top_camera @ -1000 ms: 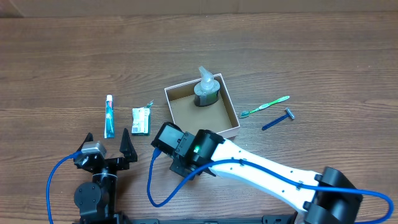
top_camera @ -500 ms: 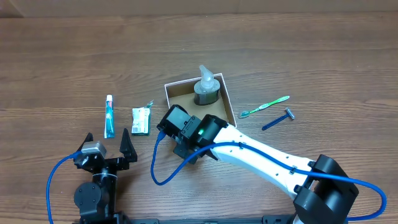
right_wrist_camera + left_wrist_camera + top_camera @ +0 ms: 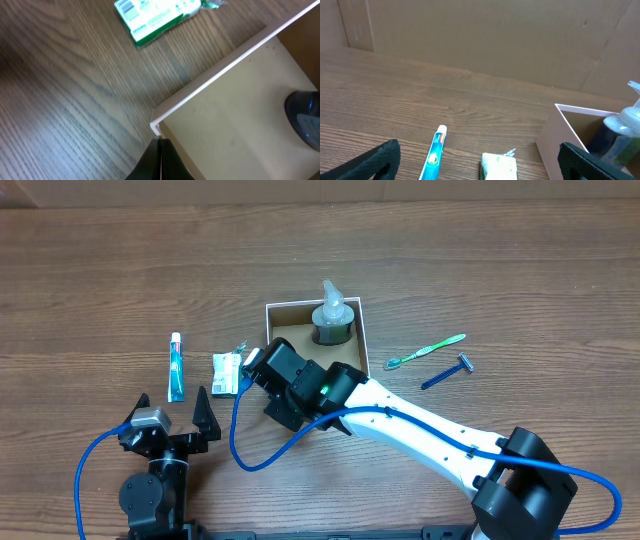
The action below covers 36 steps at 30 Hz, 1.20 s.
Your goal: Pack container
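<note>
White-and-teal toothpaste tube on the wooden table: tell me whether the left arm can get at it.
Probably yes. The white-and-teal toothpaste tube lies just ahead of the open left pincer, with only bare wooden table between them, and nothing covers it.

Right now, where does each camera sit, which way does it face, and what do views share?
Overhead: fixed above the table, looking straight down on the container, the right arm and the open left hand.
Left wrist: low, facing forward past the toothpaste; own fingers at bottom corners.
Right wrist: just above the container's corner, looking down; shut right hand at bottom.
Shared: all three show the container and green packet.
</note>
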Each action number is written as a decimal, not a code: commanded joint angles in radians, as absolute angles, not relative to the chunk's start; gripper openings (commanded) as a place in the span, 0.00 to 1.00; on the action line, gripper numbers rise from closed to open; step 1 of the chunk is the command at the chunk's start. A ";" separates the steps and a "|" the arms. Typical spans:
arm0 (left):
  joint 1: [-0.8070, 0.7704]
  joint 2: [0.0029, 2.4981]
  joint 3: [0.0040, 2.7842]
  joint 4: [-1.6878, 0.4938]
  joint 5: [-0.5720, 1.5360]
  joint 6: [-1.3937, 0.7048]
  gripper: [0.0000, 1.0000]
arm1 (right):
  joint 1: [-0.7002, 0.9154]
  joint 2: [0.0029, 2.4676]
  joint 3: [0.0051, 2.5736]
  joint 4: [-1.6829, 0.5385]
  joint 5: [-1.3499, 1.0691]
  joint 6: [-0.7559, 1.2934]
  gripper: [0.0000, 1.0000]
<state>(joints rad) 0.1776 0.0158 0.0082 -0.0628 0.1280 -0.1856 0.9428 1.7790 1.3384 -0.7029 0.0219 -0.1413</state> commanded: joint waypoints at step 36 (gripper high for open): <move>0.183 0.006 0.005 -0.064 0.142 -0.202 1.00 | 0.764 1.740 1.334 -0.939 -0.054 -0.533 0.28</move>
<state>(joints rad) 0.1776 0.0158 0.0082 -0.0624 0.1280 -0.1856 0.7654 1.6943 1.3396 -0.9524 -0.0479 -0.5030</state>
